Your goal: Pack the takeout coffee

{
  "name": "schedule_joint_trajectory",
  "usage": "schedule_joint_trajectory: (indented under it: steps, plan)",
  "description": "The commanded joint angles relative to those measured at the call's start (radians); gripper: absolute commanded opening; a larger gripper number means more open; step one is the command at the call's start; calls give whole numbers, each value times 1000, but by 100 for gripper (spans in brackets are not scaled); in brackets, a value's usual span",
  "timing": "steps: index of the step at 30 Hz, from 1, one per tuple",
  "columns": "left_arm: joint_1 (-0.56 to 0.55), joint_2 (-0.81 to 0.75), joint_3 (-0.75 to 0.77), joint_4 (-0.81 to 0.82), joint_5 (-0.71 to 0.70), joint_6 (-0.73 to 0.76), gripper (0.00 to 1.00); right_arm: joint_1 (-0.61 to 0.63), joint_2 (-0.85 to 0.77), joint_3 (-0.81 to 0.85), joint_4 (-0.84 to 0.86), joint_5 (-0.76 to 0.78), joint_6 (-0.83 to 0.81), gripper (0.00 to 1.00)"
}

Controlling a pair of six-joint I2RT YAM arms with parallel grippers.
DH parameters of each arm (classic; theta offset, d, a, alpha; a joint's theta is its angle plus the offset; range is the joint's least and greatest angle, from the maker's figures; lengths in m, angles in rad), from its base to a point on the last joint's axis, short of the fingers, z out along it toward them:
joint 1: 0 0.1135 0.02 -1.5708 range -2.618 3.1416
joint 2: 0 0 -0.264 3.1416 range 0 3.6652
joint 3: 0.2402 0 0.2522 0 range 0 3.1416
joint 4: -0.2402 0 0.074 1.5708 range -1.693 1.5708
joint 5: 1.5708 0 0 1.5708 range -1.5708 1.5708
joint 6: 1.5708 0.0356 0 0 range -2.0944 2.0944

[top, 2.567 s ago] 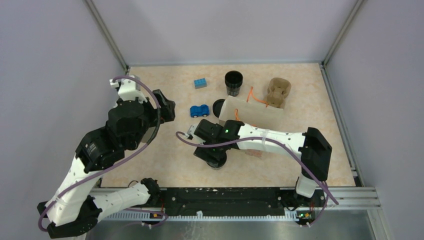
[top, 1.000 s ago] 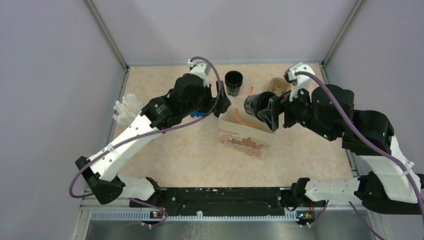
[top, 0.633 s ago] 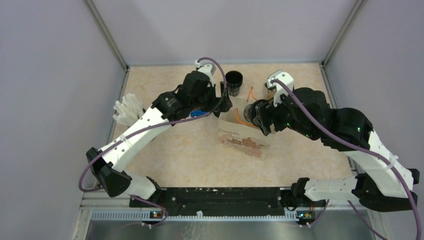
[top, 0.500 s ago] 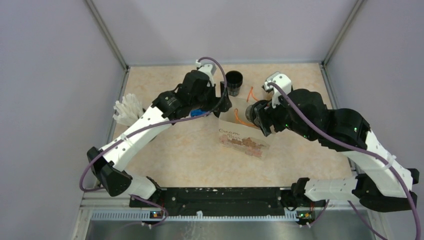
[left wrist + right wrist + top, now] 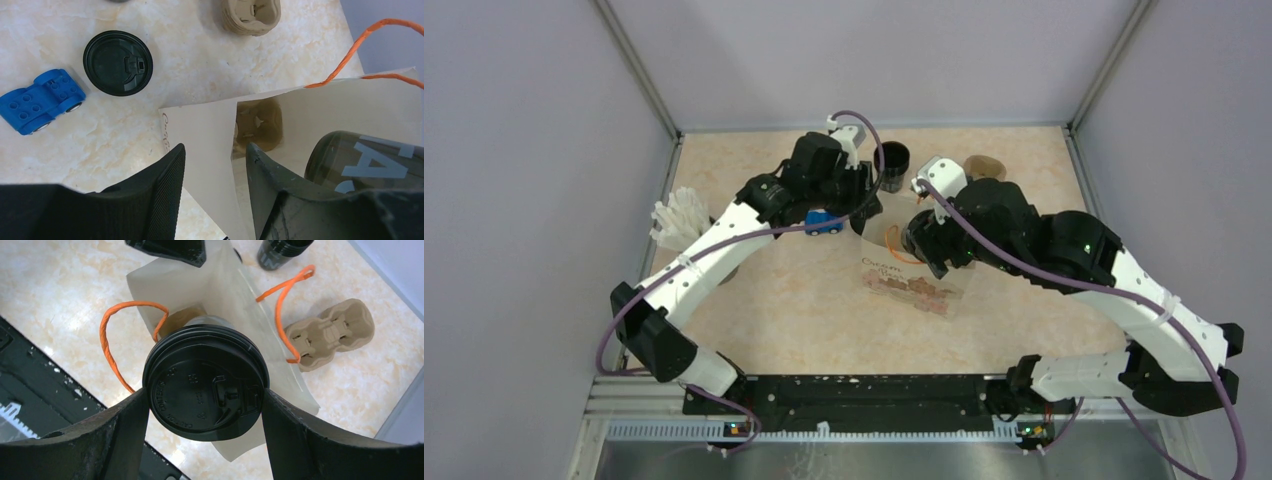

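Observation:
My right gripper [image 5: 205, 397] is shut on a lidded dark cup [image 5: 205, 375] with pale lettering and holds it at the open mouth of a white paper bag [image 5: 225, 290] with orange handles [image 5: 114, 335]. My left gripper [image 5: 215, 155] is closing on the bag's near wall [image 5: 207, 135]; the held cup's side [image 5: 365, 160] shows inside. A small black ridged takeout cup [image 5: 891, 163] stands open at the back. Its flat black lid [image 5: 118, 62] lies on the table beside the bag.
A brown pulp carrier [image 5: 332, 332] lies behind the bag, and another [image 5: 257, 125] shows inside it. A blue toy car [image 5: 42, 100] sits by the loose lid. White utensils [image 5: 679, 215] stand at the left wall. The bag [image 5: 914, 285] lies mid-table.
My right arm has carried the lidded cup up from the table to the bag's mouth. My left gripper has moved to the bag's edge. Earlier, my left arm was raised at the left.

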Motion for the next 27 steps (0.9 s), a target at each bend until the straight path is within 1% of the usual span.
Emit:
schedule_joint_trajectory:
  steps: [1,3,4,10,13,17,20,22,24,27]
  plan:
    - [2,21,36,22,35,67,54,-1,-2,-24,60,-83,-42,68]
    - [3,31,40,16,33,81,52,-2,1,-39,71,-104,-47,68]
    - [2,33,42,20,36,90,48,-2,2,-51,74,-115,-46,68]
    - [3,28,59,34,78,126,15,-2,-9,-112,119,-170,-90,67]
    - [3,-11,25,63,104,148,0,-2,-14,-132,160,-172,-120,67]
    - [4,-116,-102,206,142,189,0,-2,-1,-121,214,-135,-166,67]
    - [5,-210,-225,327,167,215,0,-1,-12,-144,262,-89,-201,67]
    - [9,-258,-282,383,172,224,0,-5,-19,-164,289,-79,-227,67]
    - [16,-283,-302,392,174,227,0,-10,-13,-149,290,-80,-239,67]
    - [26,-286,-298,360,171,227,0,-9,-1,-141,282,-104,-243,66]
